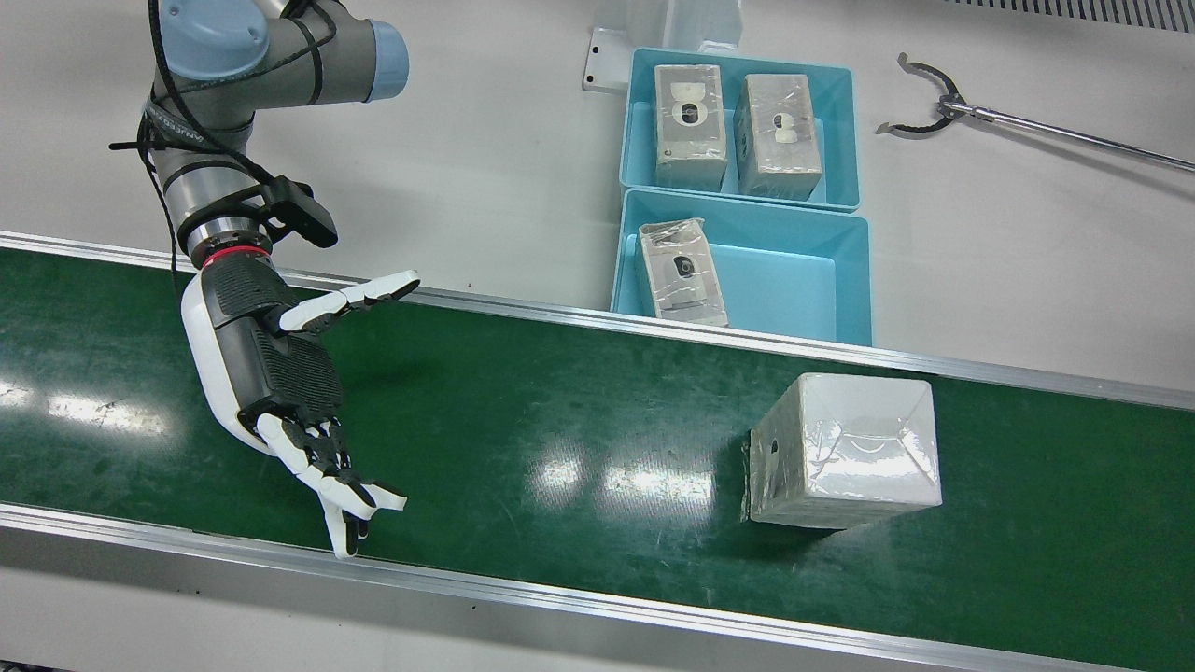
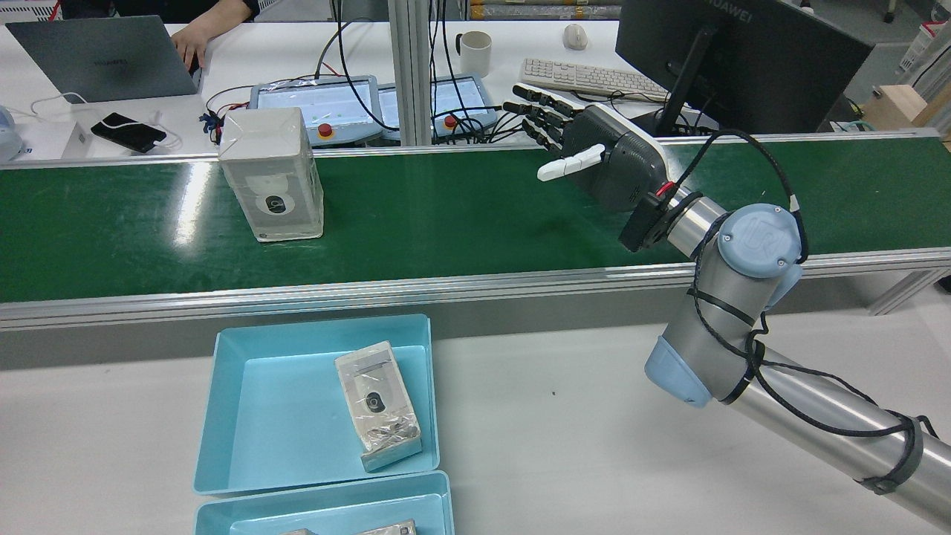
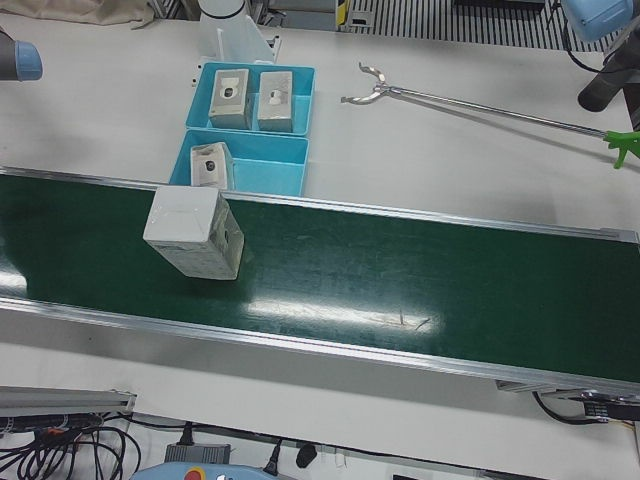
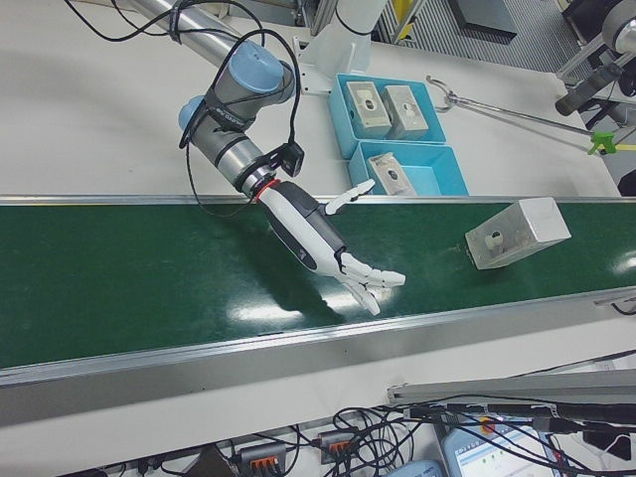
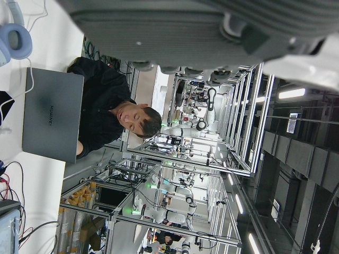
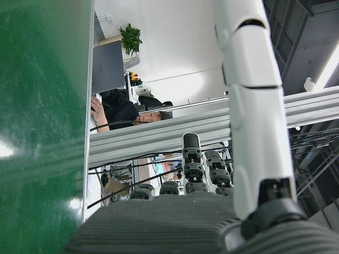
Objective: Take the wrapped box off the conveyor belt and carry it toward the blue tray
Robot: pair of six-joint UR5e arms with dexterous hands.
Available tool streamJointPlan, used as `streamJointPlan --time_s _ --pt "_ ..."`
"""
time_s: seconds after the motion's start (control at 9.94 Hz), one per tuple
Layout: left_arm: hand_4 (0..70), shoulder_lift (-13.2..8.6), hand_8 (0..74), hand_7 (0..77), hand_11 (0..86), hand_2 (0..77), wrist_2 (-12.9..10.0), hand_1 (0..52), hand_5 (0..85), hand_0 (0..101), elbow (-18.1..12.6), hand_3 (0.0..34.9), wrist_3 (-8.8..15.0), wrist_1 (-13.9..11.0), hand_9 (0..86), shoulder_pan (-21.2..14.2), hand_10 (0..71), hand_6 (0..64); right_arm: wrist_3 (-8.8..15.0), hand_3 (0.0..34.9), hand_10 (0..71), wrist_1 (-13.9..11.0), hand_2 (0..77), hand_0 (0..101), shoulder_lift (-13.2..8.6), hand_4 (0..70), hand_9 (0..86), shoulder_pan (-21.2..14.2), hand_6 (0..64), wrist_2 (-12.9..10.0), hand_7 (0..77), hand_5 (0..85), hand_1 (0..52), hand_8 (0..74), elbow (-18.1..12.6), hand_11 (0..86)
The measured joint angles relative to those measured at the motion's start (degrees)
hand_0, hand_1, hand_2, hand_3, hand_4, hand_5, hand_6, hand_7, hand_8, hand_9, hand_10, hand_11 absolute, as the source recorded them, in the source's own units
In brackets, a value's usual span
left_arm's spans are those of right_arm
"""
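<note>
Fingers (image 1: 350, 495) of my right hand (image 1: 280, 373) are spread apart over the green conveyor belt (image 1: 560, 420), holding nothing. Well apart stands one wrapped box (image 1: 845, 453), white under shiny clear film, on the belt. Two blue trays (image 1: 794, 280) sit on the surface: the near one holds one small wrapped box (image 1: 681, 273), the far one two. My left hand's state I cannot tell.

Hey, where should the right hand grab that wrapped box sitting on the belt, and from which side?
Probably across the two broad side faces of the wrapped box, coming along the conveyor belt from the open right hand. The box stands upright and alone, nothing touching it, and its shrink-wrapped faces look slick, so a wide grip around the middle seems safest.
</note>
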State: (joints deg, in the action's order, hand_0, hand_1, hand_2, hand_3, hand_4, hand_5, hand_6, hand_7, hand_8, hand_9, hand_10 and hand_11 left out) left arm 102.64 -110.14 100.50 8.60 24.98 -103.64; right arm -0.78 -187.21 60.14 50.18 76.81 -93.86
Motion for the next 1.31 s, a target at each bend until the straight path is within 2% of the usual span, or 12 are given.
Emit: streamJointPlan --time_s 0.1,0.2,0.3,0.4,0.5,0.6,0.8,1.31 --pt "0.0 0.00 0.5 0.5 0.0 1.1 0.00 0.0 1.1 0 0.00 0.0 0.00 0.00 0.5 0.00 0.5 0.0 0.02 1.8 1.1 0.00 8.2 53 -0.01 9.8 2.7 -0.06 6.0 0.00 18.0 9.8 19.6 0.0 -0.06 3.8" --pt "0.0 0.00 0.5 0.5 0.0 1.1 0.00 0.0 1.1 0 0.00 0.0 0.00 0.00 0.5 0.00 0.5 0.0 0.04 1.8 1.1 0.00 8.2 53 -0.02 15.3 2.2 -0.17 6.0 -0.01 18.0 14.2 19.6 0.0 -0.07 3.8" --pt "0.0 0.00 0.5 0.5 0.0 1.1 0.00 0.0 1.1 0 0.00 0.0 0.00 0.00 0.5 0.00 0.5 0.0 0.04 1.8 1.1 0.00 8.2 53 -0.05 15.3 2.2 -0.26 6.0 -0.05 18.0 14.2 19.6 0.0 -0.08 3.8" --pt "0.0 0.00 0.5 0.5 0.0 0.5 0.00 0.0 1.1 0 0.00 0.0 0.00 0.00 0.5 0.00 0.5 0.0 0.04 1.6 3.3 0.00 12.5 54 -0.05 15.8 2.2 -0.33 6.0 -0.06 16.9 15.3 22.4 0.0 -0.09 4.9" --pt "0.0 0.00 0.5 0.5 0.0 1.1 0.00 0.0 1.1 0 0.00 0.0 0.00 0.00 0.5 0.00 0.0 0.0 0.03 1.6 2.2 0.00 12.5 54 -0.06 15.8 2.2 -0.38 6.0 -0.07 16.4 15.3 22.4 0.0 -0.09 4.9" --pt "0.0 0.00 0.5 0.5 0.0 1.1 0.00 0.0 1.1 0 0.00 0.0 0.00 0.00 0.5 0.00 0.5 0.0 0.02 1.8 2.2 0.00 13.6 54 -0.08 16.9 2.7 -0.40 6.5 -0.08 18.0 15.3 19.6 0.0 -0.09 6.0" --pt "0.0 0.00 0.5 0.5 0.0 1.1 0.00 0.0 1.1 0 0.00 0.0 0.00 0.00 0.5 0.00 0.5 0.0 0.00 1.8 2.2 0.00 11.4 54 -0.08 16.9 2.7 -0.43 6.5 -0.08 18.0 15.3 19.6 0.0 -0.13 6.0" --pt "0.0 0.00 0.5 0.5 0.0 1.1 0.00 0.0 1.1 0 0.00 0.0 0.00 0.00 0.5 0.00 0.5 0.0 0.09 1.8 2.2 0.00 12.5 54 -0.12 19.6 2.2 -0.84 6.5 -0.03 19.1 16.9 19.6 0.0 -0.12 4.9"
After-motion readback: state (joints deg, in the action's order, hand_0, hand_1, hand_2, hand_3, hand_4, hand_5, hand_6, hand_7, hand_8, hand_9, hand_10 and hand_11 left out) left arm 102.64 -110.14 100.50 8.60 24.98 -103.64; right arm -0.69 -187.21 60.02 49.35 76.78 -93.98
